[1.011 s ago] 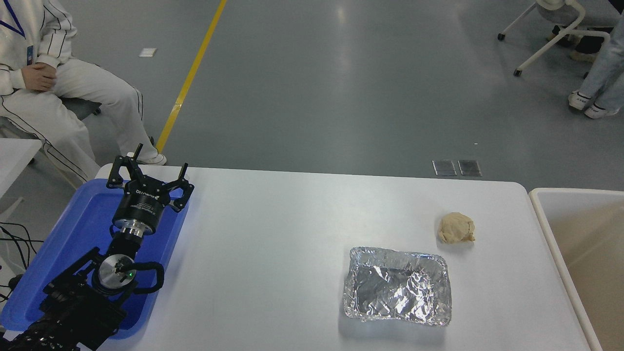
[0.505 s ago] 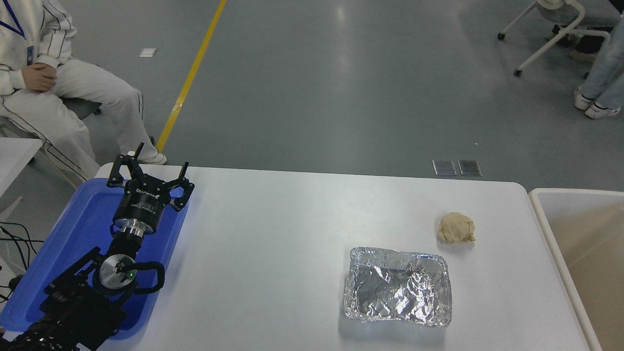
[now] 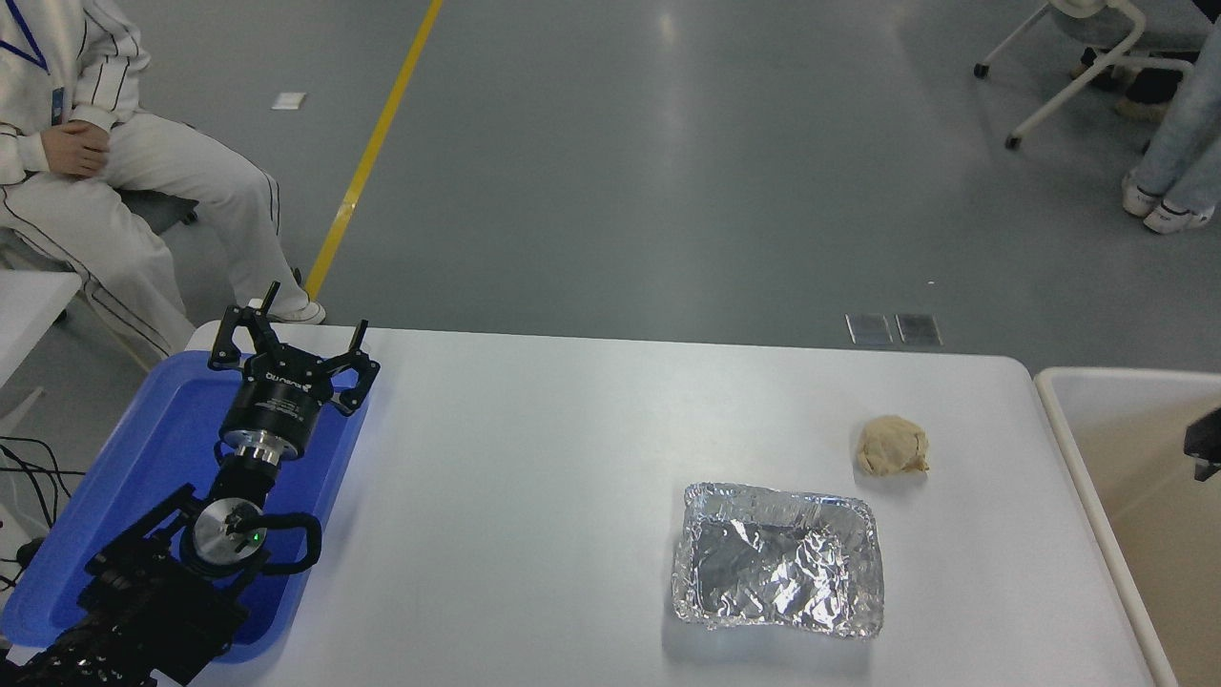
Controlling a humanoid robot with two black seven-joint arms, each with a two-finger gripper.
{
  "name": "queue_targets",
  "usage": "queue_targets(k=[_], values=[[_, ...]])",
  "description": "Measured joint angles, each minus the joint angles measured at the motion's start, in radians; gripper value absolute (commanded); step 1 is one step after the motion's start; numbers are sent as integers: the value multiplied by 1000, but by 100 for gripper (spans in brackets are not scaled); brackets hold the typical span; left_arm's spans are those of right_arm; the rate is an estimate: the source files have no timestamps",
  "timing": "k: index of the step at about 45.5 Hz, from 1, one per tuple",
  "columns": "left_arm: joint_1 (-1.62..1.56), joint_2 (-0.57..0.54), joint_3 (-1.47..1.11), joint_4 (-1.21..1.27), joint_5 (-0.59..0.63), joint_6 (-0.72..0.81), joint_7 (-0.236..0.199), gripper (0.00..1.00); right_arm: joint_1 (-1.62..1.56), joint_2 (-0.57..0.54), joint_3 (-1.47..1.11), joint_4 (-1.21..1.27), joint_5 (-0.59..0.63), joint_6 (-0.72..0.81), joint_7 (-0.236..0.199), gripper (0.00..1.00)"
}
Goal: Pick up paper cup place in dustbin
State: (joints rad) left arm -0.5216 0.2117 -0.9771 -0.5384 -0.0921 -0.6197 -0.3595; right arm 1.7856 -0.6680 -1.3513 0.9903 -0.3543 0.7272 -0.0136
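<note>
Black right gripper (image 3: 1204, 444) (mostly cropped).

A glossy grey floor (image 3: 668, 172) with a yellow line (image 3: 377, 143) lies beyond the white table (image 3: 534, 496), a seated person (image 3: 105, 181) far left, a white chair (image 3: 1087, 67) far right.

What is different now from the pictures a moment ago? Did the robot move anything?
One small change: a dark part now pokes in at the right edge, over the dustbin; it was not there before. It may be the right arm, but its claw cannot be made out. The left claw stayed parked, open, over the blue tray. The paper ball and foil tray did not move. No paper cup shows.
</note>
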Motion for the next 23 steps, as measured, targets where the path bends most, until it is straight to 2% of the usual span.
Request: queue_targets(k=[12, 23], values=[[0, 0, 0, 0, 0, 0, -1, 100, 194, 102, -15, 91, -18, 41, 0, 100], [0, 0, 0, 0, 0, 0, -1, 100, 315, 187, -32, 123, 64, 53, 0, 100]])
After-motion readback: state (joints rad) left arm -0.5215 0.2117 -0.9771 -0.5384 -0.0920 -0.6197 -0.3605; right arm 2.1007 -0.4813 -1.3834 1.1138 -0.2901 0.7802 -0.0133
